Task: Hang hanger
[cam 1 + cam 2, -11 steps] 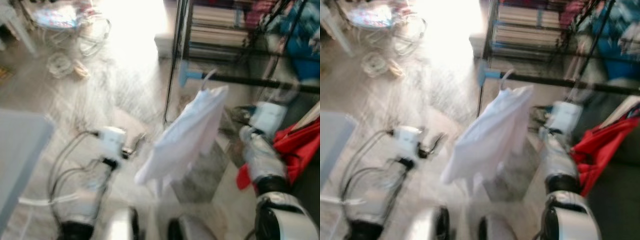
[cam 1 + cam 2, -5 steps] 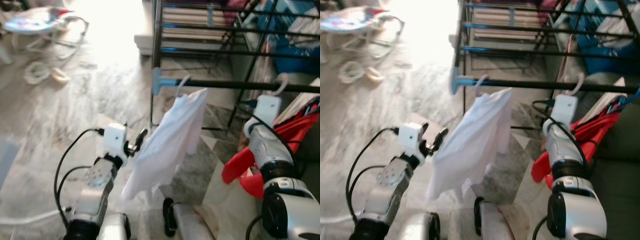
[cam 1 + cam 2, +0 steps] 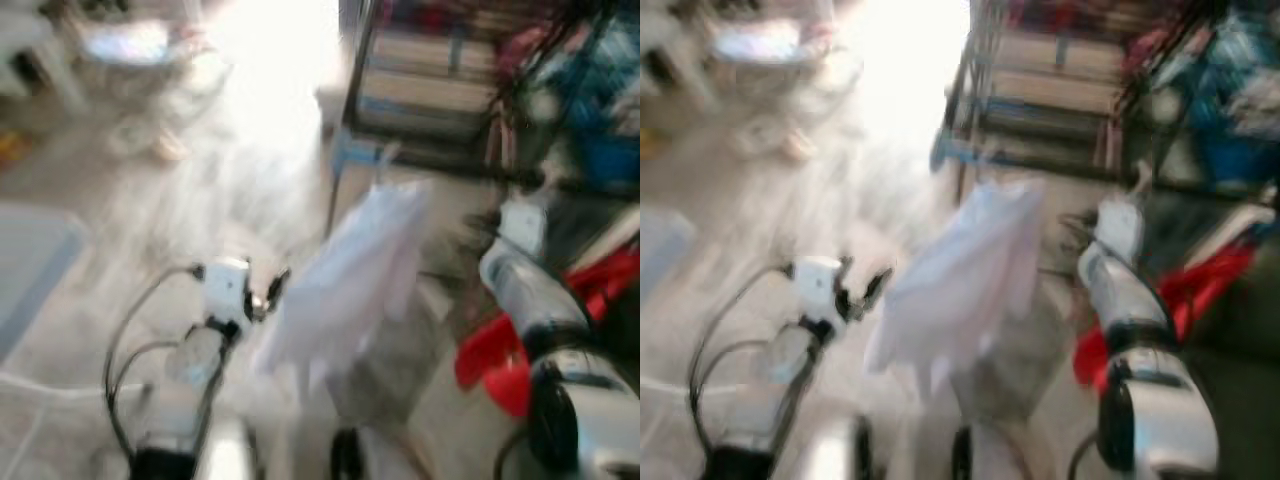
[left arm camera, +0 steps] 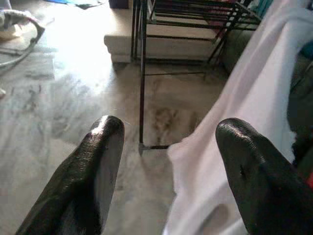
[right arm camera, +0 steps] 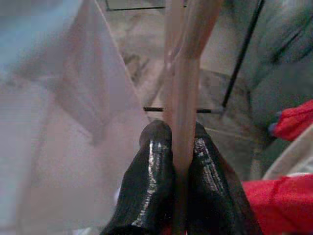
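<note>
Clearly the right end effector (image 5: 180,147) is clamped on the pale stem of a hanger (image 5: 185,73), its two black fingers (image 5: 156,171) pressed against it from both sides. A white garment (image 3: 350,285) drapes from another hanger, hanging in front of the robot between its two arms and near the dark rails of a drying rack (image 4: 142,73) that stands on the marbled floor (image 4: 58,98). The left end effector (image 4: 166,147) is spread wide and holds nothing; one finger sits just beside the white cloth, though I cannot tell whether it touches. Red fabric (image 3: 495,360) lies low beside the right arm.

Both head views are smeared, so whether the held hanger's hook is already over a rail is hard to judge; it looks close to one at best.

The main risk is misjudging the hook against the rail while the view is this unsteady: letting go with the hook only half seated would drop the hanger to the floor. The trailing cloth could also catch on the left fingers or on a lower rail and pull its hanger askew.
</note>
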Available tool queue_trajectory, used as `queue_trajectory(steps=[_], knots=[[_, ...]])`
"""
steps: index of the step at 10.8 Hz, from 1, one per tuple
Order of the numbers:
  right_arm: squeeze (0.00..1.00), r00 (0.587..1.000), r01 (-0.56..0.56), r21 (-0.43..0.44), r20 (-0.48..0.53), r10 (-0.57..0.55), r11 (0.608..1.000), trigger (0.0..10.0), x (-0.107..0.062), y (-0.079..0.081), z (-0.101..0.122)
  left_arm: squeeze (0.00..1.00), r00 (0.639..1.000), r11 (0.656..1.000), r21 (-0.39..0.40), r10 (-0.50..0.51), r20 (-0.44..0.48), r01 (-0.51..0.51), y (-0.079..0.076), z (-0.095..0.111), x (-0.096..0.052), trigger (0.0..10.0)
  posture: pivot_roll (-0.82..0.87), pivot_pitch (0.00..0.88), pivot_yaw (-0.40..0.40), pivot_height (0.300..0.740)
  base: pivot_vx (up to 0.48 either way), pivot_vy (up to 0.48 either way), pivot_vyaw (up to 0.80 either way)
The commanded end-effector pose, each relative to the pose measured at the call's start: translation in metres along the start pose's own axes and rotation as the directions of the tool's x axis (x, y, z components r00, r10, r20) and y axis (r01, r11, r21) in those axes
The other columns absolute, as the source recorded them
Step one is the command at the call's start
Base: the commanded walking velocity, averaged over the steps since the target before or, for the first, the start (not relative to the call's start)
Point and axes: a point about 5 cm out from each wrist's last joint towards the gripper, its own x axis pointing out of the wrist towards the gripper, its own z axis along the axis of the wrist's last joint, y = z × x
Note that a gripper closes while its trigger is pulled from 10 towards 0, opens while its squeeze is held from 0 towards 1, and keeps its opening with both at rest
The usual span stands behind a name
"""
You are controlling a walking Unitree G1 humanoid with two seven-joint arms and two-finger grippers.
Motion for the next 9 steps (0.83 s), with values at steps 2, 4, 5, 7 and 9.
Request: queue_trajectory(steps=[2,4,5,7,9], knots=[[1.0,0.998,-0.029,0.031,-0.053,0.03,0.999,10.0,-0.002,-0.002,-0.026,0.0,1.0,1.0,0.018,-0.011,-0.001,0.011,-0.001,0.003,0.002,10.0,0.03,0.18,-0.042,0.74,0.0,0.0,0.0],[1.0,0.999,0.019,-0.002,0.04,-0.019,1.0,10.0,-0.004,-0.009,-0.015,0.0,1.0,1.0,0.022,-0.009,-0.009,0.009,-0.001,0.001,0.002,10.0,0.02,0.18,-0.04,0.74,0.0,0.0,0.0],[1.0,0.996,0.042,-0.005,0.075,-0.041,0.999,10.0,-0.006,-0.012,-0.014,0.0,1.0,1.0,0.024,-0.001,-0.012,0.001,-0.001,0.001,0.001,10.0,0.02,0.181,-0.04,0.74,0.0,0.0,0.0],[1.0,0.979,0.067,-0.096,0.199,-0.047,0.993,10.0,-0.016,-0.011,-0.013,0.0,1.0,1.0,0.028,0.007,-0.016,-0.006,-0.001,-0.001,-0.001,10.0,0.02,0.186,-0.039,0.74,0.0,0.0,0.0],[1.0,0.943,0.202,-0.221,0.309,-0.128,0.954,10.0,-0.035,-0.012,-0.017,0.0,1.0,1.0,0.03,0.006,-0.021,-0.005,-0.001,-0.002,-0.002,10.0,0.01,0.195,-0.034,0.74,0.0,0.0,0.0]])
